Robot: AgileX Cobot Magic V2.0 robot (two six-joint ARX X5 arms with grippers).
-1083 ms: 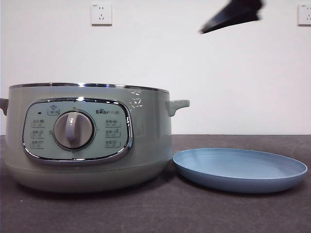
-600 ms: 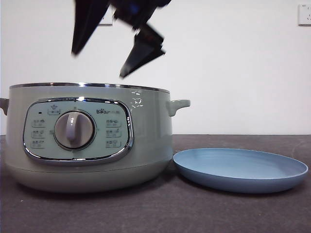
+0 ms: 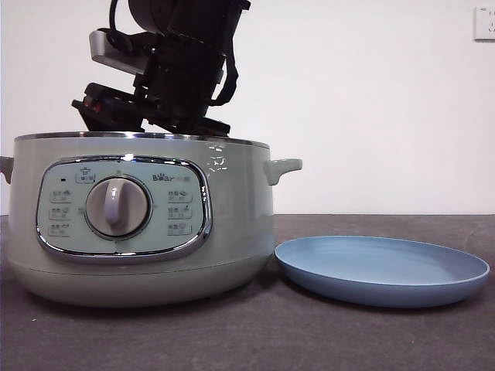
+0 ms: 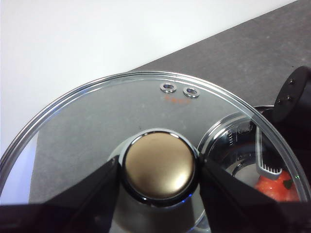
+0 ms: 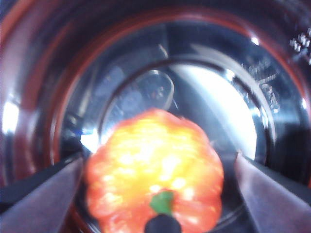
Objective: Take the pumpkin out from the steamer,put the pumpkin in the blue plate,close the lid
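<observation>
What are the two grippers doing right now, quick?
Left gripper: closed on the lid, held by its knob.
Right gripper: open, inside the steamer, one jaw on each side of the pumpkin.

There is one steamer (image 3: 139,220), one blue plate (image 3: 383,270), one lid (image 4: 97,121) with one knob (image 4: 159,166) and two small vent holes (image 4: 179,89), and one pumpkin (image 5: 155,179). The steamer's panel carries one dial (image 3: 117,206), and two side handles (image 3: 282,168) show at its edges. Two grippers are counted, the left gripper (image 4: 158,170) and the right gripper (image 5: 155,174), and one wall socket (image 3: 485,22) shows at the top corner.
</observation>
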